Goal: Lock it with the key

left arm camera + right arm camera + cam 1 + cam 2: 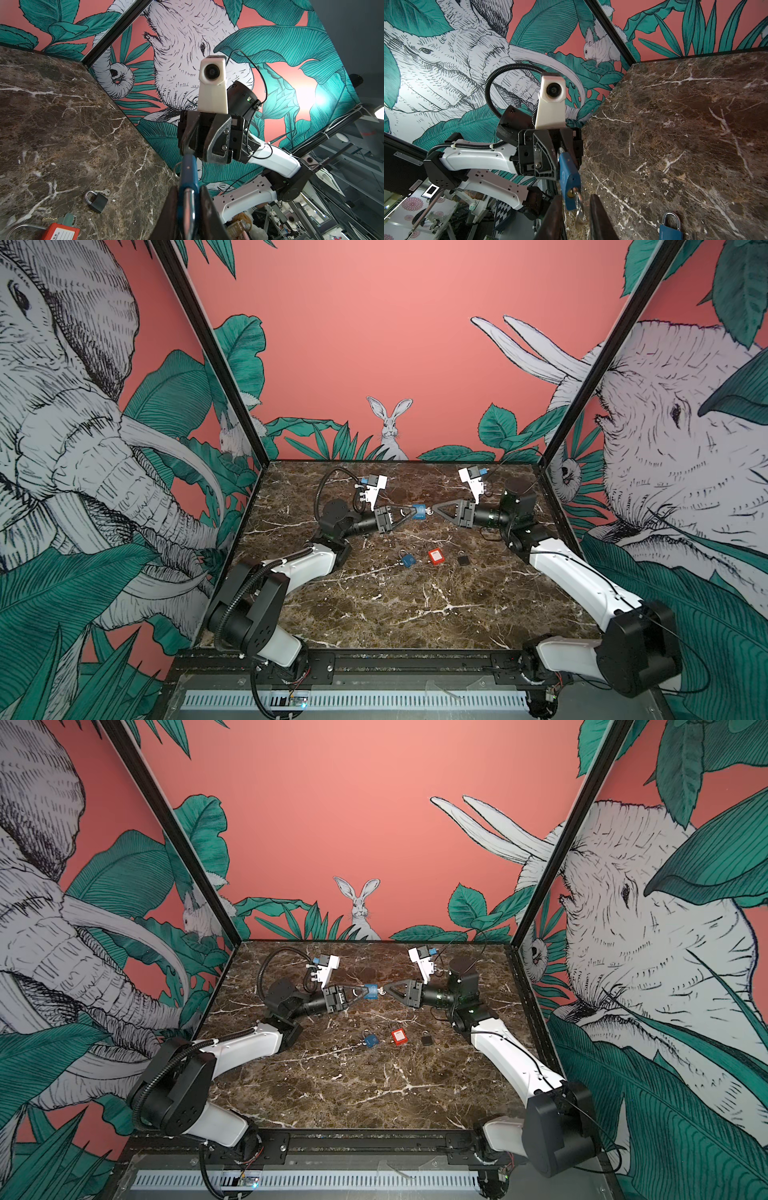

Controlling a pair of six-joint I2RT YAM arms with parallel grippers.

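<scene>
Above the desk (374,614), mid-frame in both top views, left claw (411,512) pinches the blue padlock (419,511); right claw (435,508) stands narrowly spread around its key (579,204). Closing off-centre could skew the key, and hard twisting might spin the padlock loose.

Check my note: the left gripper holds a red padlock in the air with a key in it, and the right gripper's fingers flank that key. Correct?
Wrong in one respect: the padlock in the left gripper is blue, not red, as the right wrist view shows. The red padlock lies on the table. The rest stands.
</scene>
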